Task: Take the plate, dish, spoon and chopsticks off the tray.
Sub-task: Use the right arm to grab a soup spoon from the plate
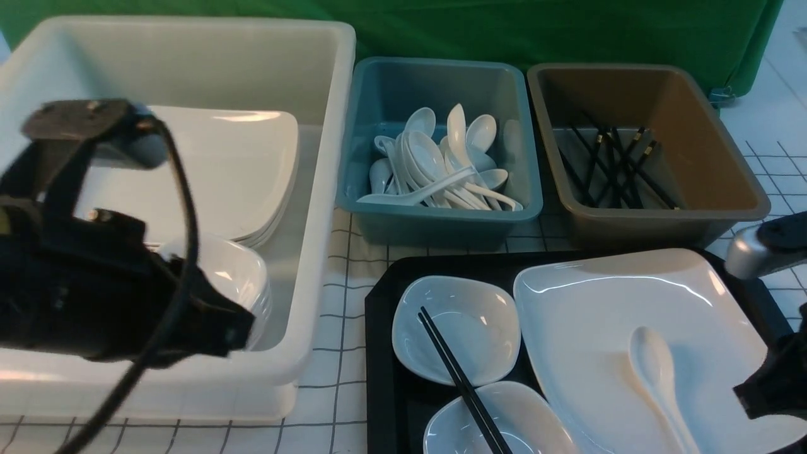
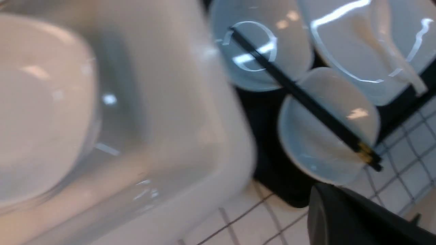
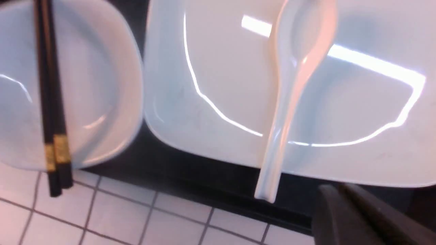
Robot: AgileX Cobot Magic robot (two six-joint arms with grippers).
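The black tray (image 1: pixel 378 328) holds the large white plate (image 1: pixel 599 315) with the white spoon (image 1: pixel 659 378) lying on it. Two small white dishes (image 1: pixel 466 315) (image 1: pixel 523 422) sit left of the plate, and the black chopsticks (image 1: pixel 463 384) lie across both. My left gripper (image 1: pixel 243 328) hangs shut and empty over the white bin's near corner, left of the tray. At the plate's right edge my right gripper (image 1: pixel 747 394) is shut on nothing. Its dark fingertips (image 3: pixel 327 194) stay just off the plate rim (image 3: pixel 340 173), beside the spoon's handle (image 3: pixel 272 170).
A deep white bin (image 1: pixel 321 221) on the left holds stacked plates and bowls. Behind the tray stand a teal bin (image 1: pixel 441 227) of spoons and a brown bin (image 1: pixel 662 230) of chopsticks. A green cloth closes the back.
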